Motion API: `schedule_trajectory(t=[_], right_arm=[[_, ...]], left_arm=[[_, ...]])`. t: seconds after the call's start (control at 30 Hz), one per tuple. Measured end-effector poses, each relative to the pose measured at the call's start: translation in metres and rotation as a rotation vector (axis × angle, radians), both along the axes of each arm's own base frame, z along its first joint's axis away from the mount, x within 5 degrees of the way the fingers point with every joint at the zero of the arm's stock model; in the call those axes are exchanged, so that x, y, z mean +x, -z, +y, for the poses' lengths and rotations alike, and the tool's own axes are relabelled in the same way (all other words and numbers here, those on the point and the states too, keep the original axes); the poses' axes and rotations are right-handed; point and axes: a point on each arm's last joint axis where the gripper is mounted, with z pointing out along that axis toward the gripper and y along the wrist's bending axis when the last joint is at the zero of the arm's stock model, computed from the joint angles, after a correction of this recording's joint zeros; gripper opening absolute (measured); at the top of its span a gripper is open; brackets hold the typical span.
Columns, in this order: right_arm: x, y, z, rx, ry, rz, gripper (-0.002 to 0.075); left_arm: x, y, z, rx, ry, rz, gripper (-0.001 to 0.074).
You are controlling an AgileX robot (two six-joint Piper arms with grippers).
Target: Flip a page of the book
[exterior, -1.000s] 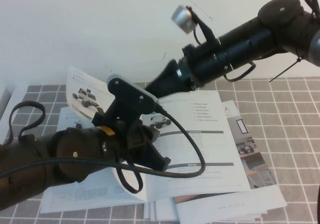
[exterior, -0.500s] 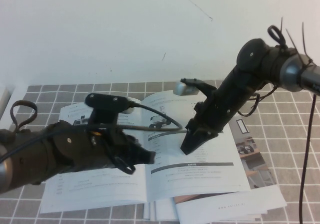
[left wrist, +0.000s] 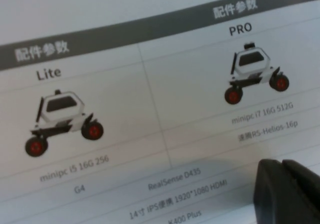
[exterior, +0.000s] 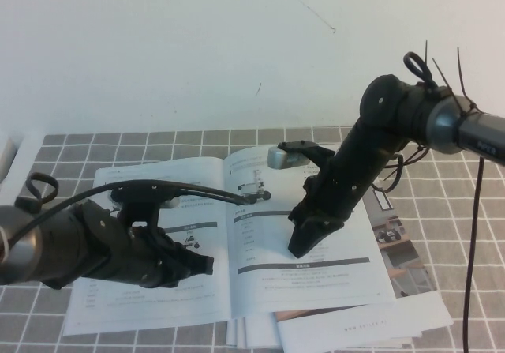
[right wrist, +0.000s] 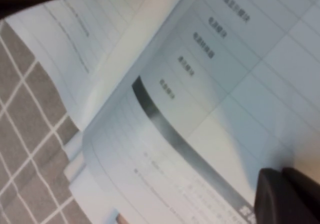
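Left gripper low on left half of the book, fingers pressed together, likely pinning it flat. Right gripper squeezed tight, holding nothing, tip down on the page on right half. Loose white sheets underneath; brochure far right. Page already turned.

high: raised, angled down | wrists: close over the book | shared: its pages
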Motion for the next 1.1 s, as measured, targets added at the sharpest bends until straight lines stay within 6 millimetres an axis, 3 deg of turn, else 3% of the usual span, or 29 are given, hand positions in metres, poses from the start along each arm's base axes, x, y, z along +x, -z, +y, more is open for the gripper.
schedule_trajectory(t=[0.17,0.23,0.3,0.43,0.5,0.63,0.73,0.87,1.0,1.1], right_arm=[[-0.003,-0.004,0.006,-0.032,-0.004,-0.033,-0.0001],[-0.003,-0.018,0.006,-0.027,-0.004,-0.077,-0.0001],[-0.004,-0.044,0.005,-0.02,-0.008,-0.156,-0.0001],[-0.014,-0.117,-0.008,-0.023,-0.022,-0.358,-0.0001],[-0.024,-0.155,-0.019,-0.057,-0.018,-0.465,-0.0001],[-0.045,-0.21,-0.048,-0.202,0.021,-0.613,-0.0001],[-0.066,-0.246,-0.074,-0.326,0.08,-0.71,-0.0001],[-0.105,-0.274,-0.103,-0.4,0.151,-0.775,-0.0001],[-0.155,-0.278,-0.128,-0.406,0.194,-0.782,-0.0001],[-0.196,-0.272,-0.148,-0.387,0.232,-0.817,-0.0002]], left_arm=[[-0.001,-0.008,0.0,-0.01,0.006,-0.015,-0.0004],[-0.004,-0.021,0.0,-0.027,0.023,-0.041,-0.0004],[-0.01,-0.043,0.0,-0.055,0.049,-0.08,-0.0004],[-0.03,-0.091,-0.001,-0.088,0.178,-0.146,-0.0004],[-0.043,-0.111,-0.001,-0.092,0.254,-0.154,-0.0004],[-0.075,-0.147,0.009,-0.042,0.377,-0.208,-0.0004],[-0.094,-0.171,0.022,-0.01,0.348,-0.276,-0.0004],[-0.116,-0.205,0.048,0.025,0.233,-0.447,-0.0004],[-0.147,-0.234,0.068,0.049,0.164,-0.633,-0.0004],[-0.166,-0.236,0.076,0.071,0.139,-0.731,-0.0004]])
